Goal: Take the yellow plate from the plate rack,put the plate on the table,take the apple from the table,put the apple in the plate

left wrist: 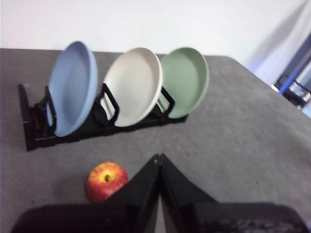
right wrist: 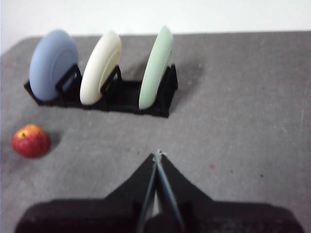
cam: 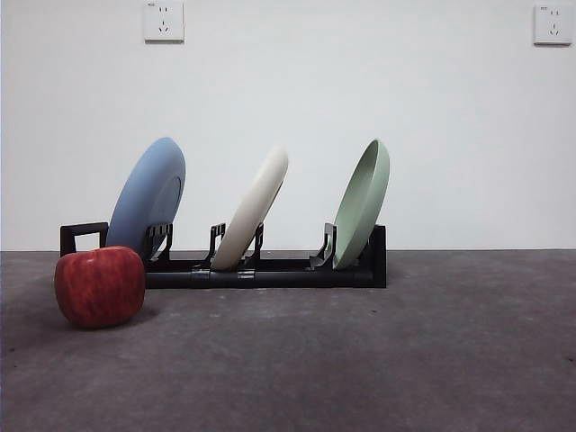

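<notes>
Front view, rack: the plate rack (cam: 261,267) runs side to side across the table (cam: 360,360), square loop handle at the end by the apple.
Front view, plates: three stand on edge in the slots, all leaning the same way; the blue plate (cam: 148,196), then the yellow plate (cam: 254,209) in the middle slot, then the pale green plate (cam: 363,203).
Front view, apple: the apple (cam: 100,286) sits on the table in front of the handle end, near the blue plate.
Front view, arms: neither arm shows.

Left wrist view, gripper: the left gripper (left wrist: 159,158) has its jaws pressed together, holding nothing, hovering above the table.
Left wrist view, bearing: the yellow plate (left wrist: 132,86) lies straight ahead of the tips, concave face turned toward this camera; the apple (left wrist: 107,181) is just beside the jaws.

Right wrist view, gripper: the right gripper (right wrist: 156,155) is also closed tip to tip and empty.
Right wrist view, bearing: the yellow plate (right wrist: 100,67) lies ahead and off to one side, seen nearly edge-on; the apple (right wrist: 30,141) is well apart.

Judgement: nothing is lifted yet. The left arm looks better lined up, and its jaws would need to spread to take the rim.
</notes>
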Motion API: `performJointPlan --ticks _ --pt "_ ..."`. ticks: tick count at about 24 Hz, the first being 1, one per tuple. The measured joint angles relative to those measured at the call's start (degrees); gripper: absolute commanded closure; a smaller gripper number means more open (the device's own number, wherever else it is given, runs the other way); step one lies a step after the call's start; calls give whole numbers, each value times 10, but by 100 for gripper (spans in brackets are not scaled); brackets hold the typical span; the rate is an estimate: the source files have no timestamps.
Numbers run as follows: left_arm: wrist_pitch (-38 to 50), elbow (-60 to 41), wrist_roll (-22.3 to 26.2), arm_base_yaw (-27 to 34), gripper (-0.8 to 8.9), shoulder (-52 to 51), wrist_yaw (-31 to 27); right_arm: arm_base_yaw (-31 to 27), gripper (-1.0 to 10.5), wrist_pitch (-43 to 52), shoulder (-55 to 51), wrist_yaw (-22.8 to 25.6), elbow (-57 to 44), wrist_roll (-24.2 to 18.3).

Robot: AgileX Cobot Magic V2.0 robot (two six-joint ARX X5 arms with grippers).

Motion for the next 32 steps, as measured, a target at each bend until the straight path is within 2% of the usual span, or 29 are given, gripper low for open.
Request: performJointPlan --ticks 5,9,13,14,15,17,18,26,32 --pt "-59 59 35 0 820 42 8 0 958 -58 34 -27 42 -24" --pt "-66 65 45 0 820 53 10 0 957 -73 49 -32 48 -35" --pt "-73 65 49 -1 810 59 14 0 906 -75 50 -42 49 -38" --pt "-73 65 49 -1 772 61 20 0 811 -75 50 -45 50 -40" --pt "-73 65 49 -1 661 63 32 0 683 -73 50 -54 51 -40" --pt "-73 65 50 -1 338 70 52 0 433 -72 50 -68 52 -40" --pt "-73 65 50 -1 252 74 59 0 377 -72 51 -71 52 -40" --pt "-24 86 50 -5 247 129 97 0 375 -72 63 -75 53 -40" --pt "45 179 60 -70 248 271 99 0 376 -72 85 -86 54 -40"
